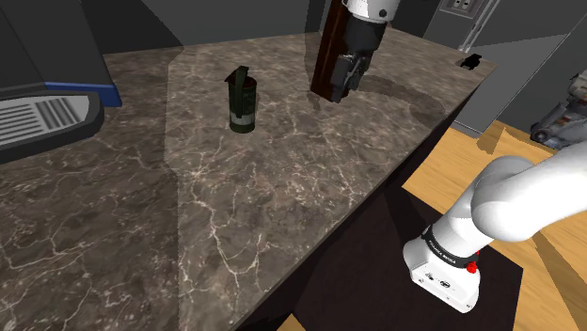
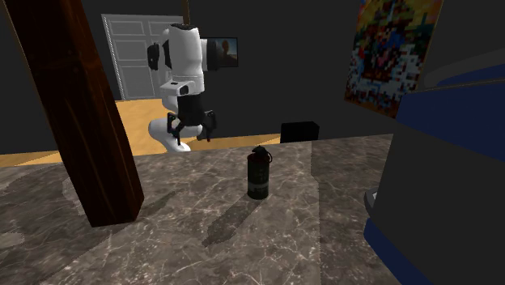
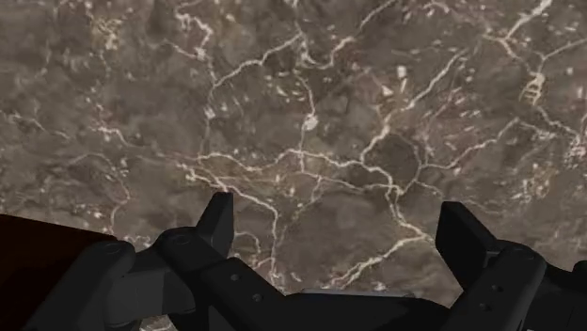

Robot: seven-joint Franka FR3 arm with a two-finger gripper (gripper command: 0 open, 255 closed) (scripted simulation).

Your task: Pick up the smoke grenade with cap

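We note the gripper (image 3: pixel 339 209) spread above the tabletop (image 1: pixel 282 197); the grenade (image 1: pixel 243 100) stands upright, upper centre of the shoulder view.

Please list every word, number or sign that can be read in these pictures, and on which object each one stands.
No text can be read with certainty.
Black band on the arm's base: small white lettering, too small to read.
Poster on the wall: blurred colour patches, no legible words.
Smoke grenade: no legible marking.
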